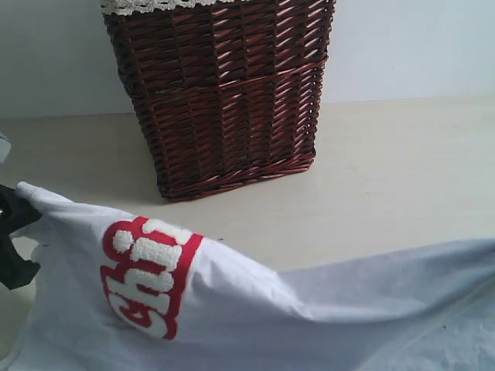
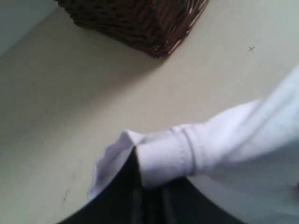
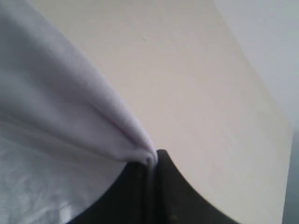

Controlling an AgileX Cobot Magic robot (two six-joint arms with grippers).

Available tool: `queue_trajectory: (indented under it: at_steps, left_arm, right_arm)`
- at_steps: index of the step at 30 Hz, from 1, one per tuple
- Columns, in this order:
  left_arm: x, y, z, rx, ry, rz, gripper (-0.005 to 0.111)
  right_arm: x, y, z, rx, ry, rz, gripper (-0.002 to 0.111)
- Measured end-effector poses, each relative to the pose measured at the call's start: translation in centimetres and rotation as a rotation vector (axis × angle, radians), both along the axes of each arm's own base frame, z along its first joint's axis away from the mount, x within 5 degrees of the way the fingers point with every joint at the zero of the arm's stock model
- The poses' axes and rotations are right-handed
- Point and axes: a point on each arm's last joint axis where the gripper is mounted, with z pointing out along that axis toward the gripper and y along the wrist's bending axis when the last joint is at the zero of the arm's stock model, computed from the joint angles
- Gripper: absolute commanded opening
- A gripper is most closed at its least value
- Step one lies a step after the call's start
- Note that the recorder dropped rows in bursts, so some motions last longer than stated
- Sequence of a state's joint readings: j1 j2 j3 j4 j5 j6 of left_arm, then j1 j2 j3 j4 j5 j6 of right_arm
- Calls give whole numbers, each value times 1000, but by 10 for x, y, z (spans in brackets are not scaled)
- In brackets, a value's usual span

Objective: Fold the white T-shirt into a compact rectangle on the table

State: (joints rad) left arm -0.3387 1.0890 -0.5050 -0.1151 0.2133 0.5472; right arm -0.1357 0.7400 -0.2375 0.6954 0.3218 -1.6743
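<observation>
On the table before the wicker basket, left gripper and right gripper clamped white T-shirt edges, spreading it for folding.

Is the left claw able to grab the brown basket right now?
Probably not: the left claw is shut on the white T-shirt, and the basket stands farther back on the table.
</observation>
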Motion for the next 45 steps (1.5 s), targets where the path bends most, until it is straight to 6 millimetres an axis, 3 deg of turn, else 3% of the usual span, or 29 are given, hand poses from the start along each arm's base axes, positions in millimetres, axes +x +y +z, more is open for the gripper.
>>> queue_trajectory:
  at_steps: [10,16,19,23,26,27,29,32,34,35,38,39,40,42,45]
  left_arm:
    - [22,-6,-20,6,-10,15,0]
    - [32,-8,-23,-7,-74,24,3]
    - [34,-9,-23,-11,-92,27,19]
    - [36,-9,-23,-16,-108,28,53]
    - [38,-9,-20,-26,-146,32,80]
    - [39,-10,-18,-32,-166,34,84]
    - [42,-10,-13,-52,-228,42,76]
    - [42,-9,-1,-78,-315,48,42]
    - [34,-6,17,-111,-385,53,13]
    - [29,-5,24,-128,-400,59,0]
    - [1,3,42,-195,-331,83,0]
    - [-7,5,40,-203,-260,91,0]
    - [-21,6,30,-199,-67,109,0]
    - [-38,7,11,-147,207,117,0]
    - [-47,7,-9,-64,459,111,0]
  right_arm:
    - [21,-9,-19,43,89,-118,1]
    - [23,-11,-18,78,70,-173,24]
    - [25,-15,-16,87,36,-222,40]
    - [26,-17,-15,94,12,-259,59]
    - [26,-18,-14,103,4,-276,63]
    - [27,-18,-14,104,0,-283,63]
    - [27,-21,-11,89,-29,-306,63]
    - [31,-23,13,92,-148,-324,59]
    - [30,-18,37,206,-221,-318,43]
    - [27,-13,42,270,-217,-297,30]
    - [11,18,33,465,47,-65,6]
    - [5,25,28,468,138,9,0]
    - [-4,29,17,411,290,99,0]
    - [-7,20,2,272,431,95,0]
    - [3,6,-12,167,504,-1,0]
